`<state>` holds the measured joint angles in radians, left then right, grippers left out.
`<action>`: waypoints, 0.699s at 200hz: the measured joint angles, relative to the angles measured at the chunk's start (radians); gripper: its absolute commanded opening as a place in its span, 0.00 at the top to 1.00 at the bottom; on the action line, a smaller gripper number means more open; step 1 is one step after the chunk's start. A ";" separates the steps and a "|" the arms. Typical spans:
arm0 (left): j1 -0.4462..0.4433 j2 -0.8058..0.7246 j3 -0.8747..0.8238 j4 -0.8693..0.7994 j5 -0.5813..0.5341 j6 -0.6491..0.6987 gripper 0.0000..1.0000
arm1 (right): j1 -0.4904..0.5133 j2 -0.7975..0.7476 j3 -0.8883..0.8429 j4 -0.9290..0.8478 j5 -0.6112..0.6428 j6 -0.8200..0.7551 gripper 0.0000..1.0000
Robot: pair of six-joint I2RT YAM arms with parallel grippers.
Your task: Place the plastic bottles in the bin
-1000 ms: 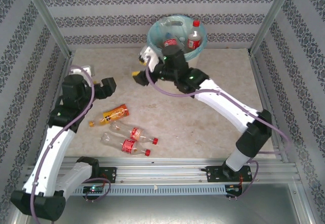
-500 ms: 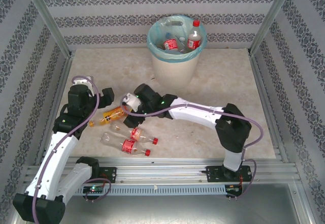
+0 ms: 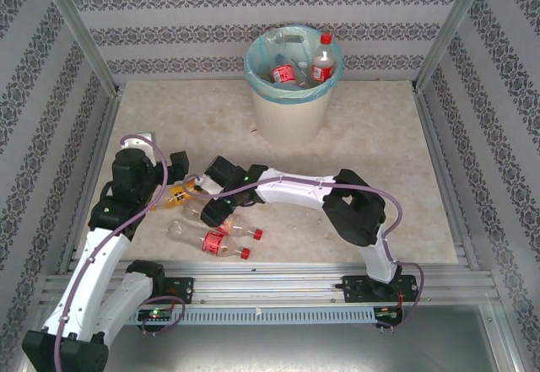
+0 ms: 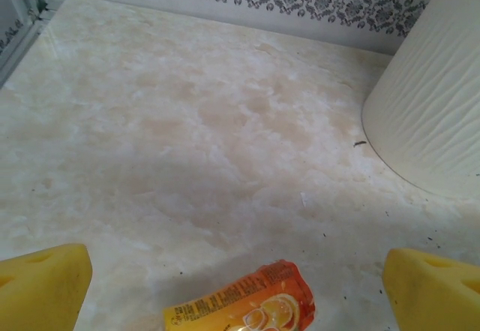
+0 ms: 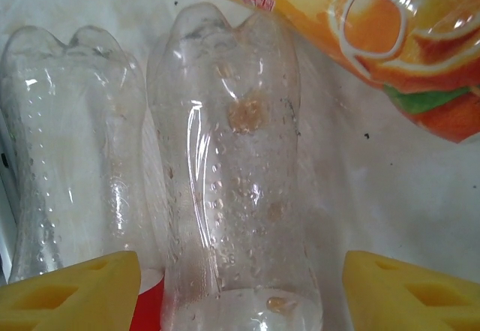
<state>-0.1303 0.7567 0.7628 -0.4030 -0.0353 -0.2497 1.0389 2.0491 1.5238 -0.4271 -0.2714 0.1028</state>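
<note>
Three plastic bottles lie on the table at the front left. One has an orange label and two are clear with red labels and red caps. My left gripper is open and hangs well above the orange-labelled bottle, whose end shows between the yellow fingertips in the wrist view. My right gripper is open and straddles one clear bottle without touching it. A second clear bottle lies beside it. The bin stands at the back with bottles inside.
The bin's ribbed cream wall rises at the right of the left wrist view. The orange-labelled bottle lies just beyond the clear one under my right gripper. Patterned walls and metal posts enclose the table.
My right arm swung from the bin down to the clear bottles at the front left. My left gripper opened wide and lowered toward the orange-labelled bottle.
</note>
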 measured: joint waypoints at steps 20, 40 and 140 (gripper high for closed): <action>0.000 -0.006 0.000 0.009 -0.018 0.007 0.00 | 0.000 0.027 0.032 -0.027 0.000 -0.001 0.28; 0.000 -0.018 -0.001 0.018 -0.032 0.011 0.00 | 0.000 0.058 0.068 -0.053 0.003 -0.008 0.27; 0.000 -0.035 -0.016 0.030 -0.048 0.015 0.00 | 0.006 0.132 0.150 -0.168 0.077 -0.084 0.28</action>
<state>-0.1303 0.7216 0.7471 -0.3729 -0.0837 -0.2344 1.0451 2.1807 1.6737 -0.5949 -0.1947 0.0193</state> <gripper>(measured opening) 0.999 0.733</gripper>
